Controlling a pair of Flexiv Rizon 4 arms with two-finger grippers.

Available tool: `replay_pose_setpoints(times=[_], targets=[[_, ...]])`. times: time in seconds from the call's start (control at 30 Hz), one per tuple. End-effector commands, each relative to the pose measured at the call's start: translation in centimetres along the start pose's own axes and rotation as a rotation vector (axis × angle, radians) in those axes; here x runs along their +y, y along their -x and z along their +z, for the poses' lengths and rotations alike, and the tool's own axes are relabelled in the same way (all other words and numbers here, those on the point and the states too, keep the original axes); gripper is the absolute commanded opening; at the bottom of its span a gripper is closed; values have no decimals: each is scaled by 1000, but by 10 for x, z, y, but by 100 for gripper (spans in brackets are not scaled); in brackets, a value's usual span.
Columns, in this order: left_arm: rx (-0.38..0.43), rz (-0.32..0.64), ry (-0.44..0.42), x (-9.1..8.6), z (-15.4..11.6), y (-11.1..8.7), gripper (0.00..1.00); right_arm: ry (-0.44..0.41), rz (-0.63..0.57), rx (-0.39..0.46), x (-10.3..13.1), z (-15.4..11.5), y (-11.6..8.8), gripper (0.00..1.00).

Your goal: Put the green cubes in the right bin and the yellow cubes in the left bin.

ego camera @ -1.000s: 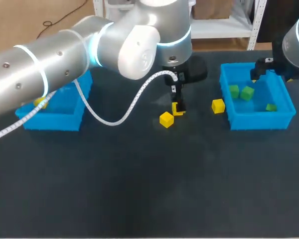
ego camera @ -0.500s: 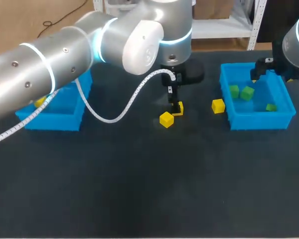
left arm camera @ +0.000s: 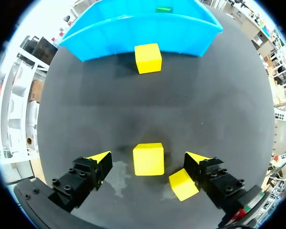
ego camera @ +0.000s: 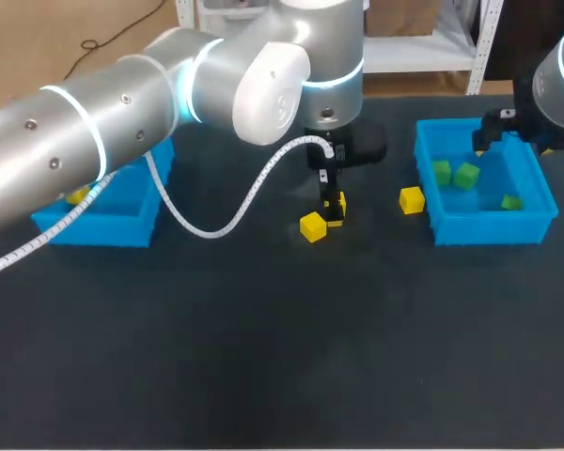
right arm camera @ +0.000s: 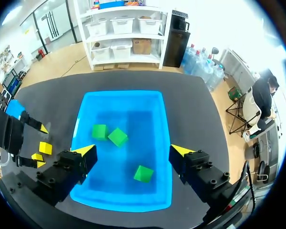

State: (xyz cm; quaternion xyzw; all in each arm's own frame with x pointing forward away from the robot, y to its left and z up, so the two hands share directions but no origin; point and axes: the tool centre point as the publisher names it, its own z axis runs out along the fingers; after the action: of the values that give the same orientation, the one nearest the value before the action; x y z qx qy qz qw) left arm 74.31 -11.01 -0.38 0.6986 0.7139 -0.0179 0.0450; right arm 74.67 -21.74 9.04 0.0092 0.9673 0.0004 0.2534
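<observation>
Left arm, entering from the left and reaching past the middle: we find its gripper (ego camera: 332,199) low over the dark table (ego camera: 263,357), fingers spread wide. In the left wrist view one yellow cube (left arm camera: 148,159) lies on the table between the fingers of the left gripper (left arm camera: 148,159), with a gap on either side and neither tip touching it. A second yellow cube (left arm camera: 183,184) sits tilted just beside one finger, and a third yellow cube (left arm camera: 148,58) lies ahead, just in front of the wall of the right bin (left arm camera: 143,31). In the head view we note three green cubes (ego camera: 466,175) inside the right bin (ego camera: 489,228) and a yellow piece (ego camera: 75,195) in the left bin (ego camera: 94,230). The right gripper (right arm camera: 132,151) hangs above the right bin with its fingers parted, gripping nothing; the green cubes (right arm camera: 117,136) lie below it on the bin floor.
</observation>
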Motion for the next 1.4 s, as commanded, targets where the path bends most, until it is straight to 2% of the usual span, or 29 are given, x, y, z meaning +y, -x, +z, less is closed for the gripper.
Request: replay_pose_setpoints(times=[0.03, 0.07, 0.1, 0.2, 0.37, 0.47, 0.57, 0.67, 0.77, 0.9, 0.97, 1.1, 1.2, 1.3, 1.4], targets=[[3, 0, -7, -1, 3, 3, 41, -3, 2, -10, 0, -1, -3, 100], [5, -6, -5, -1, 4, 2, 10, -3, 2, -10, 0, -1, -3, 100], [7, -8, -7, -2, 4, 2, 0, -3, 2, -10, 0, -1, -3, 100], [14, 6, 6, -4, 3, 0, 0, -3, 2, -10, 0, -1, -3, 100], [-12, -54, 36, 3, -6, -6, 0, -3, 2, -10, 0, -1, -3, 100], [-73, -113, 57, 12, -27, -12, 0, -3, 2, -10, 0, -1, -3, 100], [-146, -208, 83, 29, -57, -29, 0, -3, 2, -10, 0, -1, -3, 100], [-207, -327, 134, 53, -89, -61, 0, -3, 2, -10, 0, -1, -3, 100], [-230, -447, 194, 73, -113, -101, 0, -3, 2, -10, 0, -1, -3, 100], [-222, -590, 270, 92, -132, -157, 0, -3, 2, -10, 0, -1, -3, 100], [-196, -664, 320, 98, -140, -194, 0, -3, 2, -10, 0, -1, -3, 100], [-134, -795, 370, 98, -148, -251, 0, -3, 2, -10, 0, -1, -3, 100], [-92, -883, 382, 88, -150, -288, 0, -3, 2, -10, 0, -1, -3, 100], [-44, -944, 378, 74, -145, -315, 0, -3, 2, -10, 0, -1, -3, 100], [-15, -983, 360, 60, -137, -332, 0, -3, 2, -10, 0, -1, -3, 100]])
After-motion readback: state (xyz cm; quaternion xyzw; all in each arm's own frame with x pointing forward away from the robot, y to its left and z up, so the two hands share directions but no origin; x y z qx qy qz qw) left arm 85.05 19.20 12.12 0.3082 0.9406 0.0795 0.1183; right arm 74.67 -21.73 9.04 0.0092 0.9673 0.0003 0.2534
